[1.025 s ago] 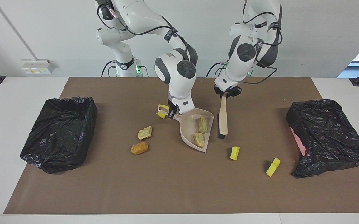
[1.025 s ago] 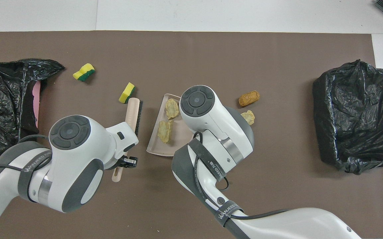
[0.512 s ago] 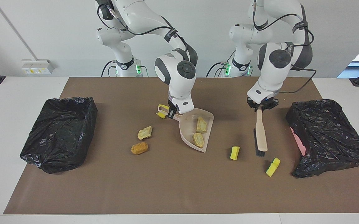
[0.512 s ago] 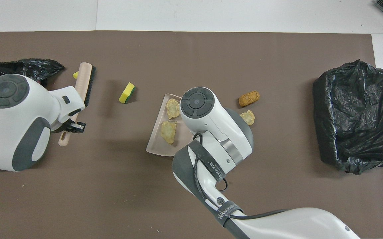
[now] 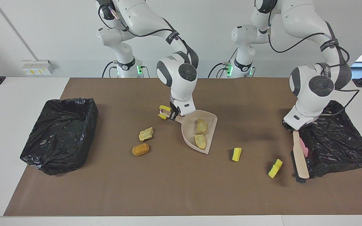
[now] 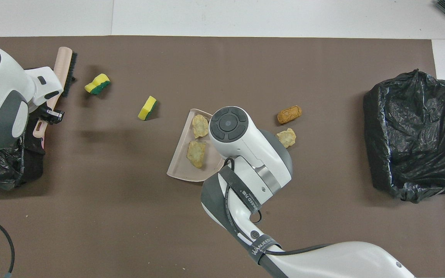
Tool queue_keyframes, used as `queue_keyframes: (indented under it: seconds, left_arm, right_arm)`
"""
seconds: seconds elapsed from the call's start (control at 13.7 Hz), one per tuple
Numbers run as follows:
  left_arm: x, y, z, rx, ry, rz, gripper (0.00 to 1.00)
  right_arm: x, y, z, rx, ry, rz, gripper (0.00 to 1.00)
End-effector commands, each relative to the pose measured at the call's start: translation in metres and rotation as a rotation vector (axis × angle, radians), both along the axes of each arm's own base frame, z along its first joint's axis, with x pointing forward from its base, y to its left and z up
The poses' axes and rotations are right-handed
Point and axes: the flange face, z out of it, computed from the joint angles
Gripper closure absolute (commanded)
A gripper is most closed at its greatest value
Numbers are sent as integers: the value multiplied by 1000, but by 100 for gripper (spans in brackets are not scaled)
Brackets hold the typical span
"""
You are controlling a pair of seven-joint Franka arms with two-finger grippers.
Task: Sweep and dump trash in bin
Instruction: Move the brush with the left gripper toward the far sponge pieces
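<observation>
**Facing view: brush out by the bin, pan mid-bench**

Left hand [image 5: 294, 129] closed on brush [image 5: 300, 158] handle, over the edge of the black-lined bin [image 5: 334, 138] at the left arm's end of the bench [image 5: 168, 191]. Right hand [image 5: 175, 114] clamped on dustpan [image 5: 211, 125] handle mid-bench. Two tan chunks [image 5: 201, 126] lying in the pan. Two yellow sponge pieces [image 5: 236, 154] on the mat between pan and brush. Tan chunk [image 5: 145, 134] and orange-brown lump [image 5: 140, 149] beside the pan, toward second bin [image 5: 60, 133].
</observation>
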Motion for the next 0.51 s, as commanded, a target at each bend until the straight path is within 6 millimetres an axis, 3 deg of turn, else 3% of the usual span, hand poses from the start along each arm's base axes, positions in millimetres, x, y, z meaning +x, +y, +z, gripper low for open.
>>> queue_keyframes:
  seconds: [0.0, 0.15, 0.44]
  left_arm:
    - [12, 1, -6, 9, 14, -50, 100]
    - [9, 1, -12, 3, 41, -90, 100]
    - [-20, -9, -30, -3, 145, -140, 100]
  right_arm:
    - [-8, 0, -2, 2, -22, -19, 100]
    - [-8, 0, -1, 0, -22, -26, 100]
    - [-8, 0, -1, -5, -28, -68, 100]
